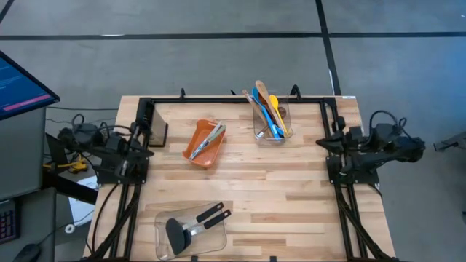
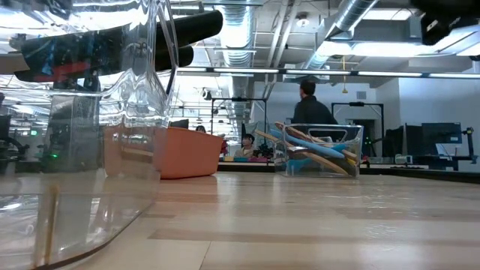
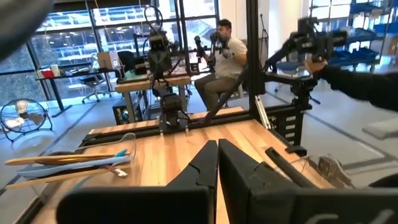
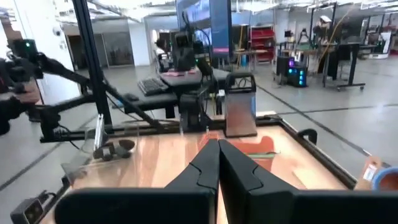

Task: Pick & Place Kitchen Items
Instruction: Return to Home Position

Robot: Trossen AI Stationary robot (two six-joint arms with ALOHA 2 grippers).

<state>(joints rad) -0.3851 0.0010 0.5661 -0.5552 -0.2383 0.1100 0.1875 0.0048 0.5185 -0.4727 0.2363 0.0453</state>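
— Fingers (image 3: 202, 167) on the left gripper (image 3: 217, 144)?
— I see them pressed together, empty; the right gripper (image 4: 217, 144) looks the same.
— Utensils?
— Spoons (image 1: 268, 110) stand in the far clear container (image 1: 271, 140), black spatulas (image 1: 177, 231) lie in the near clear container (image 1: 215, 244), well apart from both.

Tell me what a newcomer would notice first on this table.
The clear container at the far edge stands out, bristling with blue, yellow and wooden spoons. Nearer the left arm, an orange bin holds metal tools; a second clear container at the near edge holds black spatulas. The left gripper and right gripper rest shut, one at each side.
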